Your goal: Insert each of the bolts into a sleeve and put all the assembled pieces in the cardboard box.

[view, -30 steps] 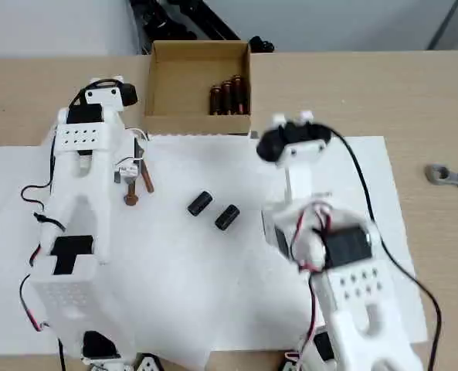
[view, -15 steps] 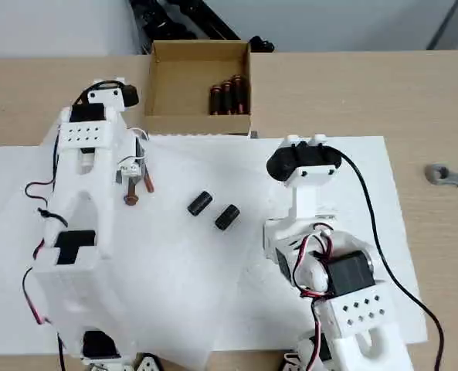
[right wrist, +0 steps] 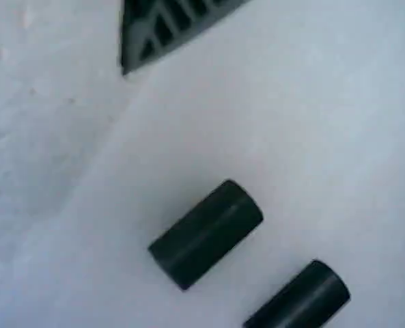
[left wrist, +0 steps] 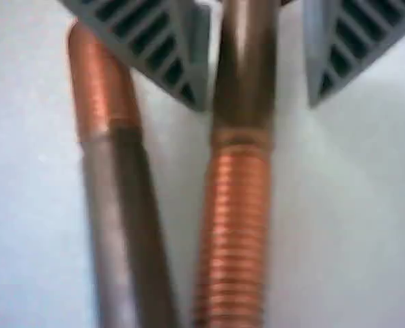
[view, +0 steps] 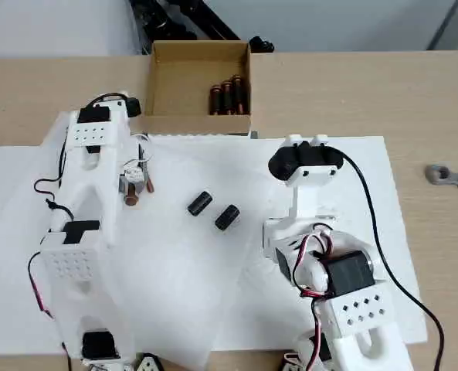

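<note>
Well, my left gripper (left wrist: 255, 102) sits open astride one bolt (left wrist: 238, 205), with the second bolt (left wrist: 110, 205) just beside it. Closing off-centre could pinch both or roll one away. Further right, two sleeves (view: 200, 203) lie apart from them.

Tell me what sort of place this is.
Probably a robotics lab or workshop bench: the left arm and right arm stand on a white sheet over a wooden table, and what looks like a wrench lies off the sheet.
</note>
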### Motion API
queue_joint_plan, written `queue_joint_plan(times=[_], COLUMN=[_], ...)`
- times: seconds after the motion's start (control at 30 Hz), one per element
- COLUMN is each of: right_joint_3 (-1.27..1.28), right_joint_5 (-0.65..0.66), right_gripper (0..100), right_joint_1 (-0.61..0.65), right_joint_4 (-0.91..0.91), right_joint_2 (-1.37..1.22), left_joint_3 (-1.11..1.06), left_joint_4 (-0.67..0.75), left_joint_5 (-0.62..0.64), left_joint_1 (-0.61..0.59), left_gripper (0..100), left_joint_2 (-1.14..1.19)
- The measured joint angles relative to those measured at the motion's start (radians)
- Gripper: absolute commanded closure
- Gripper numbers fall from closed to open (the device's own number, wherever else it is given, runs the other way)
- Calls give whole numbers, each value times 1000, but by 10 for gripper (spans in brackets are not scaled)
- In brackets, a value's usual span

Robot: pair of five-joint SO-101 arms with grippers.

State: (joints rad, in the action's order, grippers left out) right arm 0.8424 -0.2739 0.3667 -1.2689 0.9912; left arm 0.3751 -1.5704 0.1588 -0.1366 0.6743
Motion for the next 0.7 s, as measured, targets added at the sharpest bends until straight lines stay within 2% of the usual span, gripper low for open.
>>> queue_joint_plan(times=[0.43, 0.7], right_joint_3=[0, 0], right_joint_5=[0, 0], right_gripper=[833, 833], right_joint_1=[2, 2], right_joint_4=[0, 0], right_joint_2=[0, 0], left_joint_3=[20, -2], left_joint_4=[-34, -126], left_joint_5=[-3, -104], left_joint_1=[3, 26], left_gripper=[994, 994], left_joint_2=[5, -213])
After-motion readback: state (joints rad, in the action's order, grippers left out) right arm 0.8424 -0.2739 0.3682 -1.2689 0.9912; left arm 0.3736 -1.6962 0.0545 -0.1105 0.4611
